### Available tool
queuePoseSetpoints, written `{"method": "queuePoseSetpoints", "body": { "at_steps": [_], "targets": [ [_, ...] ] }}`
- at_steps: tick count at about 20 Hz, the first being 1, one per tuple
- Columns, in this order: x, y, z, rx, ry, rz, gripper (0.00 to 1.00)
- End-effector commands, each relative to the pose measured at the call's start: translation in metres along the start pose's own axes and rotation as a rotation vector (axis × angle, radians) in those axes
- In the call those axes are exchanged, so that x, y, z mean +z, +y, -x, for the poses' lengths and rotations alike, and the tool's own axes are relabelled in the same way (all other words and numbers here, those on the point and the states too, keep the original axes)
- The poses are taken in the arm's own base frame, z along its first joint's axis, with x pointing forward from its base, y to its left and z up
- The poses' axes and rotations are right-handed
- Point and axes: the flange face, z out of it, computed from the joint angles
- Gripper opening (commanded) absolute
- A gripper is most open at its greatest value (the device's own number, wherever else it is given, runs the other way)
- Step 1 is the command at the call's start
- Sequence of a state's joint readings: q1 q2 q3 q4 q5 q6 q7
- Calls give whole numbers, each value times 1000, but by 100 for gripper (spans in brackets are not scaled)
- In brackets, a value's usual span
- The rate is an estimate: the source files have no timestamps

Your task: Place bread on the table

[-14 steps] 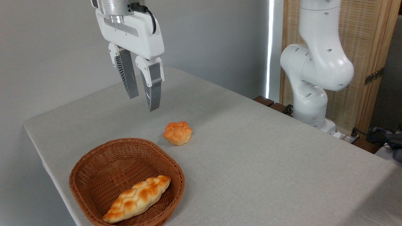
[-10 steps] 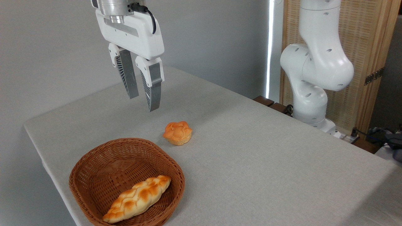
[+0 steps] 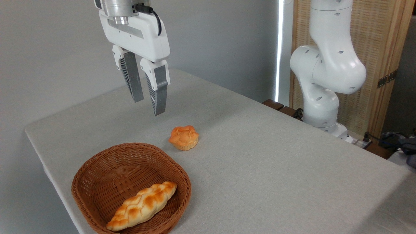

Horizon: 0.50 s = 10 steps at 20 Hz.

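Bread (image 3: 142, 206) lay in the basket (image 3: 97, 172) on the table (image 3: 276, 169).
The gripper (image 3: 149, 106) hung above, jaws fully open and empty; a small bun (image 3: 184, 137) sat beside the basket.

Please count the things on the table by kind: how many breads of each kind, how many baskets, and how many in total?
Braided loaf: 1, lying in the basket
Small round bun: 1, on the table
Wicker basket: 1
Total: 3 things
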<state>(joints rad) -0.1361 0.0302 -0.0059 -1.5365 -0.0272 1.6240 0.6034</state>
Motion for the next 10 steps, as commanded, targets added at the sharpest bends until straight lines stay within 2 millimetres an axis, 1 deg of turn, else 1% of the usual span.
{"method": "queuePoseSetpoints", "body": {
  "at_steps": [1,2,3,7,8,10],
  "targets": [
    [5,1,4,-8,12,-8,100],
    [8,0,5,-10,40,-27,100],
    [15,1,6,-11,68,-46,100],
    [51,-4,6,-17,162,-116,100],
    [60,-6,5,-17,183,-131,100],
    [88,-9,5,-24,224,-164,100]
  ]
}}
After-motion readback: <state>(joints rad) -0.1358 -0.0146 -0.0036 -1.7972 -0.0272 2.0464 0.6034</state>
